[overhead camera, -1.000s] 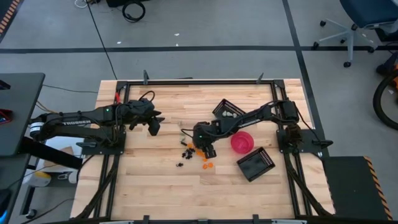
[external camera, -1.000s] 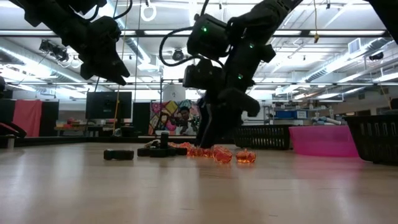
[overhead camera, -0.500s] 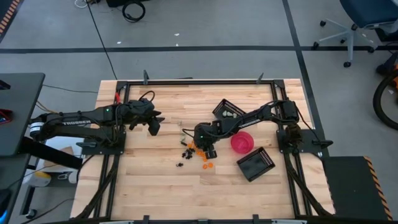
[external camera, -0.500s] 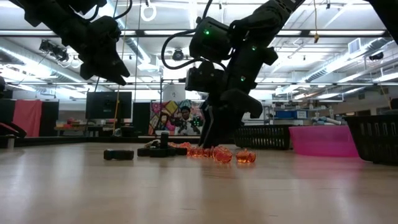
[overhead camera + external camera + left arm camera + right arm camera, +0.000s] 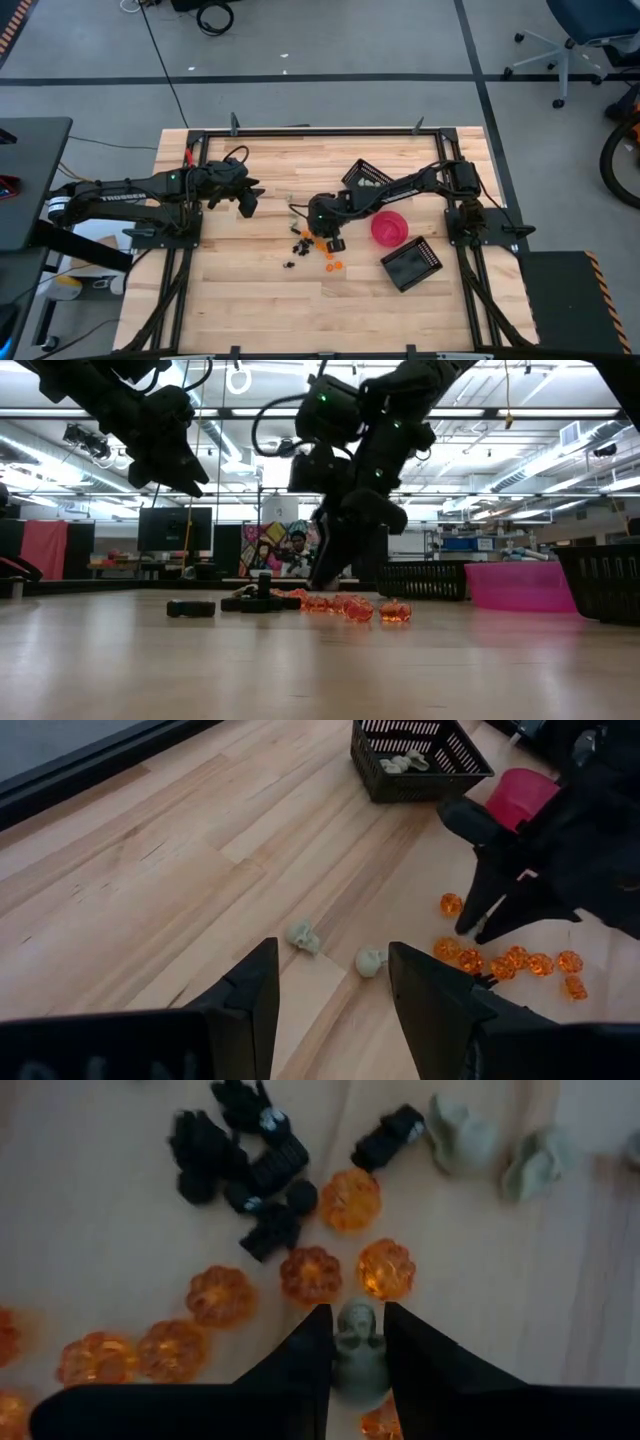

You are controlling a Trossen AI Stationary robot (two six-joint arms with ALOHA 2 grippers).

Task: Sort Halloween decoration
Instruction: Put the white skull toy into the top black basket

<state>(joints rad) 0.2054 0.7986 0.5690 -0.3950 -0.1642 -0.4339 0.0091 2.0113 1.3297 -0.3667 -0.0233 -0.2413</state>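
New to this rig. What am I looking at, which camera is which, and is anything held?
Two dark robot arms work at a wooden table. The high view looks straight down, the low view looks level across the tabletop, and each wrist view looks past that arm's own jaws. The right gripper is down in the pile, shut on a pale skull. Around it lie orange pumpkins and black trinkets. The left gripper hangs open above the table, empty, over two more skulls. Also on the table are a pink bowl and two black baskets; the far one already holds pale pieces.
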